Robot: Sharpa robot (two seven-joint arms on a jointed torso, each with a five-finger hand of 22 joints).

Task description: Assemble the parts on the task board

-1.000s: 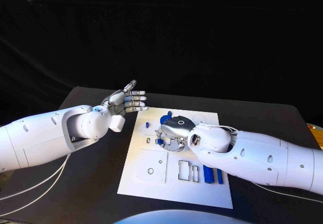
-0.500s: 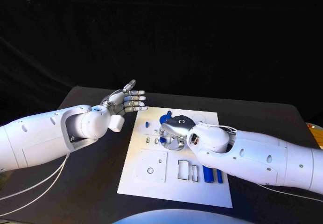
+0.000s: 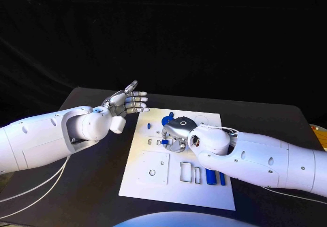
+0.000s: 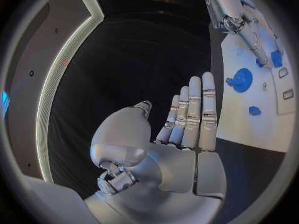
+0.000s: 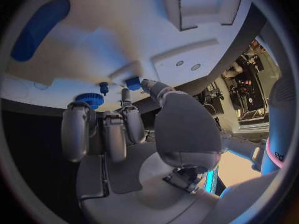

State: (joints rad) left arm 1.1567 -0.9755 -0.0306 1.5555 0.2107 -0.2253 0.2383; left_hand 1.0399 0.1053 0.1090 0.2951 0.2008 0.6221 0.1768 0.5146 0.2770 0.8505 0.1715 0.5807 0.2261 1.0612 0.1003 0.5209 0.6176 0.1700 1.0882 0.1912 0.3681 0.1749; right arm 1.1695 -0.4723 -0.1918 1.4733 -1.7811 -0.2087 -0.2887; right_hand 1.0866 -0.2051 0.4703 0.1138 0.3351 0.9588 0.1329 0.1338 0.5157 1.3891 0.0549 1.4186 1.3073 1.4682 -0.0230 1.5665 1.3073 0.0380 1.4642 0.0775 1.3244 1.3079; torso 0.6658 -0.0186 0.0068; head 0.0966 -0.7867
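A black table (image 3: 89, 156) carries a white task board (image 3: 153, 189) at its middle, seen from above with one white arm reaching in from each side. The left hand (image 3: 126, 104) is raised over the table just off the board's far-left corner, well apart from every part. Its palm is flat, its fingers (image 4: 193, 109) straight and close together, its thumb out to the side, and it holds nothing. In the left wrist view the board lies beyond those fingertips, and on it sit a round blue gear-like part (image 4: 240, 79) and a small blue block (image 4: 254, 110). Moving right, the right hand (image 3: 176, 137) hangs low over the middle of the board, palm down, with its fingers bent toward the surface. In the right wrist view its fingertips (image 5: 149, 87) sit just beside a small blue part (image 5: 132, 82) on the board. Whether they actually pinch it or only touch it cannot be told. Beyond the hand's far side lies the blue gear (image 3: 167, 119), with a small blue knob (image 5: 104, 87) near it in the right wrist view. Behind the hand, under the right forearm, two long blue bars (image 3: 211, 176) lie side by side, next to narrow rectangular slots (image 3: 186, 171) cut in the board. To their left is a large square recess (image 3: 152, 170).
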